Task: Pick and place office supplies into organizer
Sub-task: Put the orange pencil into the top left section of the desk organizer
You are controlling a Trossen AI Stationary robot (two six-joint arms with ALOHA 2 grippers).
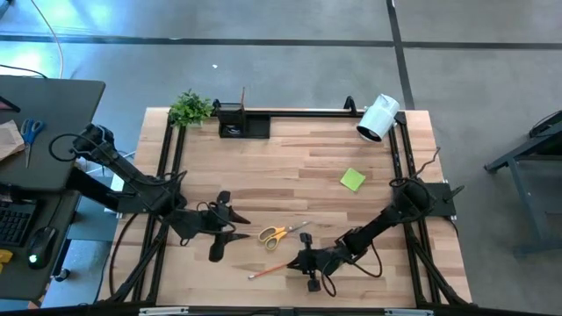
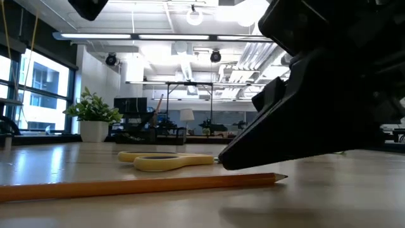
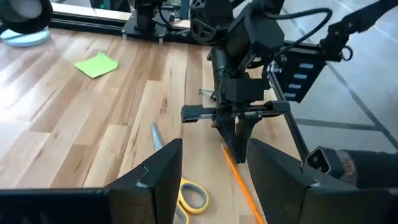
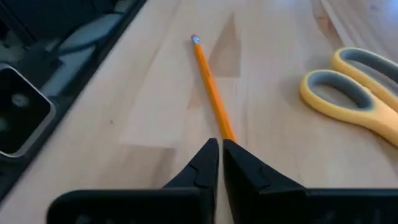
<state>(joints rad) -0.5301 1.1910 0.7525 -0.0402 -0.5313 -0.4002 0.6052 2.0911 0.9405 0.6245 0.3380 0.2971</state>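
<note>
An orange pencil lies flat near the table's near edge, its eraser end toward the left and its sharpened tip toward the right. My right gripper is shut, and its fingertips stand over the pencil near the tip. Yellow-handled scissors lie flat just beyond the pencil. My left gripper is open, left of the scissors, and touches nothing. A lime-green sticky-note pad lies mid-right. The black organizer sits at the far edge. My right gripper comes slanting down from the table's right, its shut fingers along the pencil close to the sharpened end. The fingertips hide the spot, so I cannot tell whether they touch it. The whole pencil rests on the table.
A small green plant stands at the far left corner. A white cylinder lies at the far right. A black rail runs along the far edge. Bare wood lies between the organizer and the scissors.
</note>
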